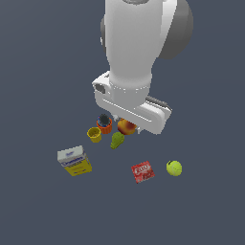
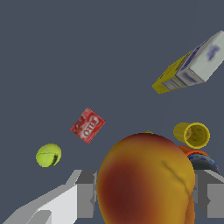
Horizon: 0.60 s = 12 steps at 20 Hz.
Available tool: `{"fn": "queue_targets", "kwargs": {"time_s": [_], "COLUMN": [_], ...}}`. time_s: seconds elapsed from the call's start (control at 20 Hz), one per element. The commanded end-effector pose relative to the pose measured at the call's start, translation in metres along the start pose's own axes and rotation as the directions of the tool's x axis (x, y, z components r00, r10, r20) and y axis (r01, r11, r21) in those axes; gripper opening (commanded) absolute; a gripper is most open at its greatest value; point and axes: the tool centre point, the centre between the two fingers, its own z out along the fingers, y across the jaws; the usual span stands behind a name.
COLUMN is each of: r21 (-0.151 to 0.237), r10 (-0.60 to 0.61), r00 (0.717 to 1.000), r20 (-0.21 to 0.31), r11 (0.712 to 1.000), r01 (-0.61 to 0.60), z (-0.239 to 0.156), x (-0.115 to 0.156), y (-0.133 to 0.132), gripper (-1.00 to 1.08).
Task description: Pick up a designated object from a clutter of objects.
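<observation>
The hand (image 2: 144, 192) grips the peach (image 2: 146, 179); a dark item (image 1: 103, 119) fills the orange cup (image 1: 105, 127), the yellow cup (image 1: 94, 135) empty.

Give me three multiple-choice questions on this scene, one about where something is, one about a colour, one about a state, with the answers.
1. Where is the peach in the wrist view?
A. between the fingers
B. beside the box
C. on the packet

2. What colour is the packet?
A. blue
B. red
C. green

3. How does the yellow cup stand in the exterior view?
A. upside down
B. mouth up
C. crushed flat

Answers: 1 A, a finger shows at each side of it. 2 B, red in both views. 3 B, its open rim faces up.
</observation>
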Motion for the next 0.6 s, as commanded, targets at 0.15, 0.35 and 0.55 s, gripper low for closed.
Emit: {"fn": "queue_targets", "kwargs": {"time_s": [0.15, 0.35, 0.55], "r21": [0.0, -0.001, -0.001], "r10": [0.0, 0.0, 0.0], "r00": [1.0, 1.0, 1.0], "r20": [0.0, -0.001, -0.001], "r11": [1.0, 1.0, 1.0], "r01": [0.0, 0.0, 0.0], "z": [-0.051, -0.077, -0.094], "x": [0.016, 0.025, 0.031], "y": [0.012, 0.018, 0.021], "gripper": [-1.0, -1.0, -1.0]}}
